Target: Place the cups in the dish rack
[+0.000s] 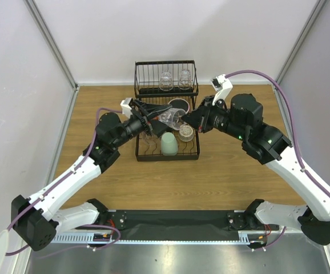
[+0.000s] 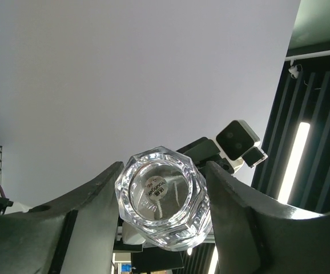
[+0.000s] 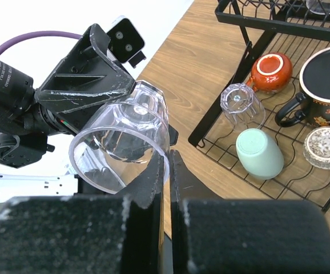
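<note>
Above the rack (image 1: 166,159), which is sitting on the surface (image 1: 239,177), a clear glass (image 1: 169,118) is hanging on its side between the two arms. The right pincer (image 3: 166,165) is pinching the glass's rim wall, its fingers pressing almost together on it. The left pincer (image 2: 163,165) is flanking the glass's thick base, its jaws standing apart and lying close against both sides; whether they are squeezing it I cannot tell. Inside the rack, a mint cup (image 3: 260,153) is sitting upturned near the front edge, with a red cup (image 3: 270,69) and a black mug (image 3: 325,80) sitting behind it. In the rack's raised basket at the far end, two tumblers (image 1: 165,81) are standing side by side.
</note>
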{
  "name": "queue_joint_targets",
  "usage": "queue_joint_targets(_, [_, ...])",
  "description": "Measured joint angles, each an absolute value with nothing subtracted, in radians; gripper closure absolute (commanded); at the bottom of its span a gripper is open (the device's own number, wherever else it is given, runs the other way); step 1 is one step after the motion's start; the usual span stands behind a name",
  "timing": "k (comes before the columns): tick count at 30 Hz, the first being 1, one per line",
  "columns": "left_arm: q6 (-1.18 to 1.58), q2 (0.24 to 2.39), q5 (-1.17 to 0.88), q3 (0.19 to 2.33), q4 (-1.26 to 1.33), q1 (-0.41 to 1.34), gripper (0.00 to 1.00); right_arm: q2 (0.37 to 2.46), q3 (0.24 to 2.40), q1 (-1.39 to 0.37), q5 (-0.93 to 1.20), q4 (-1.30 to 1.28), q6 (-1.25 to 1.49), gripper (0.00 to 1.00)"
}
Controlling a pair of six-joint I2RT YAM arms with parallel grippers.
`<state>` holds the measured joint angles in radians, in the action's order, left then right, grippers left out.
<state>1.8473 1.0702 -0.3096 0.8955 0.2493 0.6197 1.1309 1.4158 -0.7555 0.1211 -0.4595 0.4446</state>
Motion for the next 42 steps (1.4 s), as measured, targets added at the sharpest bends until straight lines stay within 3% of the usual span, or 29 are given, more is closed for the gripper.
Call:
queue_joint_targets(2, [1.843,1.070,-0.310,0.896,0.248,0.620,0.75,1.127,1.413,-0.755,0.121,-0.460,0.444,1.00])
queue_joint_targets(4, [1.836,1.068,-0.310,0.896,0.242,0.619,0.99,1.127,1.412,-0.755,0.120,-0.463,0.445,0.82])
queue_joint_targets(5, [1.827,1.065,-0.310,0.896,0.236,0.619,1.00,1.129,1.412,-0.753,0.121,-0.467,0.450,0.73])
queue_joint_targets(6, [1.813,1.062,-0.310,0.896,0.227,0.619,0.99,1.132,1.412,-0.749,0.120,-0.475,0.455,0.54])
queue_joint_targets(8, [1.775,1.053,-0.307,0.897,0.195,0.612,1.00,1.135,1.412,-0.731,0.115,-0.493,0.461,0.36])
queue_joint_targets(9, [1.752,1.048,-0.305,0.901,0.169,0.607,1.00,1.137,1.413,-0.721,0.113,-0.503,0.467,0.22])
queue_joint_targets(12, [1.657,1.044,-0.289,0.944,0.068,0.589,1.00,1.141,1.416,-0.688,0.096,-0.550,0.476,0.06])
queue_joint_targets(18, [1.404,1.063,-0.208,1.125,-0.155,0.540,1.00,1.137,1.457,-0.620,0.032,-0.712,0.474,0.09])
queue_joint_targets(23, [1.087,1.189,-0.076,1.408,-0.327,0.534,1.00,1.079,1.463,-0.567,-0.014,-0.865,0.480,0.10])
queue_joint_targets(31, [0.690,1.393,0.128,1.623,-0.344,0.523,1.00,0.949,1.470,-0.548,-0.039,-1.048,0.527,0.11])
queue_joint_targets(42, [0.318,1.626,0.326,1.797,-0.293,0.510,1.00,0.947,1.595,-0.543,-0.111,-1.244,0.567,0.12])
